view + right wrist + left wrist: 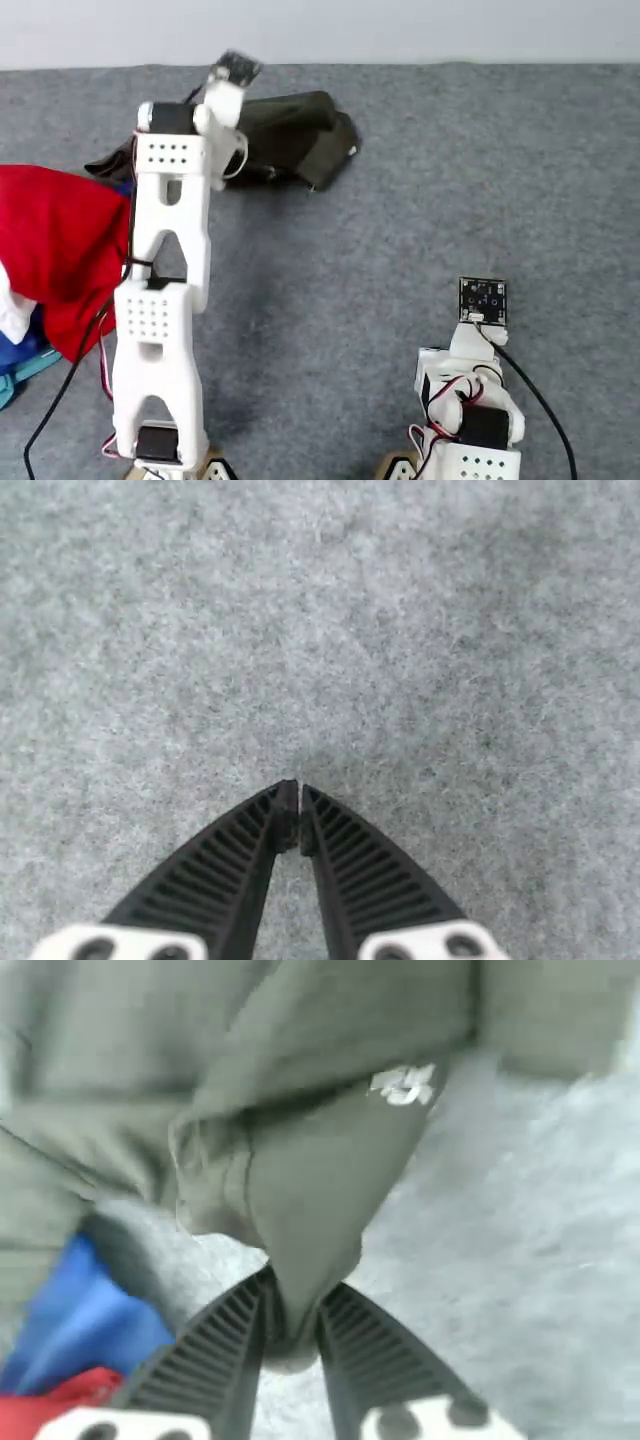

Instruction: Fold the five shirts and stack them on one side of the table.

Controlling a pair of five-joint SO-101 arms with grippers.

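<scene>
We see the left hand [297, 1305] pinching a fold of the olive shirt [330, 1160] between its two ribbed fingers [225, 1345], the cloth hanging bunched and creased just past the tips. From above, the left arm [160, 300] stretches far across the grey worktop [430, 200] to the back, where the olive shirt [295, 130] lies in a crumpled heap, partly under the wrist.

At the left edge of the worktop we find a pile of garments. The red shirt [60, 240] sits on top, loose and unfolded, beside the left arm. A white garment [12, 305] and a blue shirt [20, 355] peek out beneath it. In the left wrist view, a patch of the blue shirt [90, 1320] and a corner of the red shirt [40, 1405] show close to the olive cloth.

The right hand [298, 798] has its fingers pressed together at the tips with nothing between them, above bare grey worktop [450, 630]. The right arm [470, 400] is tucked back near the front edge, well apart from all the shirts
</scene>
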